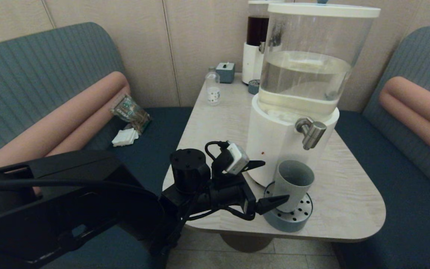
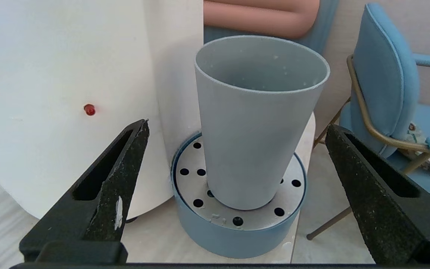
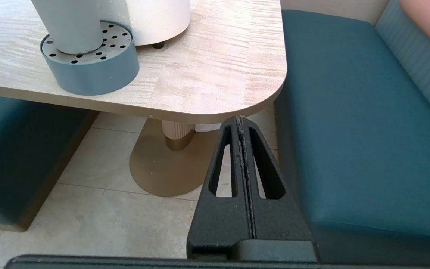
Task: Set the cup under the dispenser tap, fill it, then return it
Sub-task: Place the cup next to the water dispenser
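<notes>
A café or restaurant booth: padded teal benches [image 1: 32, 71] flank a small wooden table [image 1: 349, 194] bearing drink dispensers [image 1: 301, 93].

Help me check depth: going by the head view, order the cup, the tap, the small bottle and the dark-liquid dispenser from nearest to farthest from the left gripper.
From the open left gripper:
1. Cup, on the tray beside it.
2. Tap, above the cup.
3. Small bottle, far left table edge.
4. Dark-liquid dispenser, by the wall.
</notes>
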You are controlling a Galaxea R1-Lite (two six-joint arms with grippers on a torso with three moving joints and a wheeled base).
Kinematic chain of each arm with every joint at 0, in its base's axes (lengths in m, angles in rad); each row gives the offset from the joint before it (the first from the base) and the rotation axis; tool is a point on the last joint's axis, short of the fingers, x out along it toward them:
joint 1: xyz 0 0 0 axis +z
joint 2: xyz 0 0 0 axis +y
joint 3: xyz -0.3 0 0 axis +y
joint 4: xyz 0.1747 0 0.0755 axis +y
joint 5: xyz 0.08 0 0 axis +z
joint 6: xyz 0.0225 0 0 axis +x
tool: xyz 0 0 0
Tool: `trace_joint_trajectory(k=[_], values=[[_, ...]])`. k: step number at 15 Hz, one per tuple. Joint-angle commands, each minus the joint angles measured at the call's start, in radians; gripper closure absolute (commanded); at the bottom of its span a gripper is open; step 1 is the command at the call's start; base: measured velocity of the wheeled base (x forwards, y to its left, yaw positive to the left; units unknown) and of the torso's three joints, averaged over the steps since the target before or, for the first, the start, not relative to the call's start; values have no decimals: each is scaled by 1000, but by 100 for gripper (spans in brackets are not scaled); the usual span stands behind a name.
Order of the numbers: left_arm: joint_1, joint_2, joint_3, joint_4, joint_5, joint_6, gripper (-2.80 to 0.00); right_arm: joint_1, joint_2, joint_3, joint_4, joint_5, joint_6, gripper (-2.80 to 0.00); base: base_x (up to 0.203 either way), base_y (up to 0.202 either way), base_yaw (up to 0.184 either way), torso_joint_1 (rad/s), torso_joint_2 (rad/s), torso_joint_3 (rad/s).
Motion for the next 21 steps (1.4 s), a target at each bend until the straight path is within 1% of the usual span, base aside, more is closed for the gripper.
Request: trace_joint_trajectory(k=[1,3,8,11,21], values=[[-4,22,-11,-8,-5,1,-280,0,1,1,0,0,-1,0,0,0,0,0,0,0],[-4,38,-26,-11,-20,1,-280,0,0,2,0,0,-1,0,0,0,0,0,0,0],[-6,83,-96,-16,-28,-2,-280,0,0,2,0,0,-1,0,0,0,0,0,0,0],[-10,105,-109,-18,-40,-1,-280,0,1,2,0,0,-1,0,0,0,0,0,0,0],[-38,159,-189,-22,-39,-3,-280,0,0,2,0,1,-1,0,0,0,0,0,0,0]])
